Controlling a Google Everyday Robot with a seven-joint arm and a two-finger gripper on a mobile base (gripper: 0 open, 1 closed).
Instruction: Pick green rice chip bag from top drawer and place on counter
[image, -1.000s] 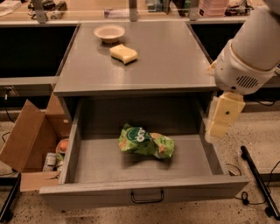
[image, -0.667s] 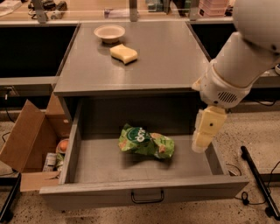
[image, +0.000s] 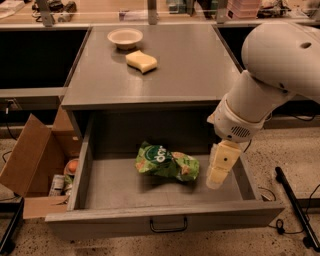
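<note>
The green rice chip bag (image: 166, 161) lies crumpled on the floor of the open top drawer (image: 150, 220), about at its middle. The gripper (image: 216, 183) hangs from my white arm inside the drawer's right part, pointing down, just right of the bag and a little above the drawer floor. It holds nothing that I can see. The grey counter (image: 190, 70) spans the cabinet top above the drawer.
A pale yellow sponge (image: 141, 61) and a small beige bowl (image: 124, 37) sit toward the back of the counter, just left of its centre. An open cardboard box (image: 35, 160) with small items stands on the floor left of the drawer. A black bar (image: 295, 207) lies on the floor at right.
The arm and gripper have moved left and down, from beside the drawer's right wall into the drawer near the bag. The bag has not moved.
</note>
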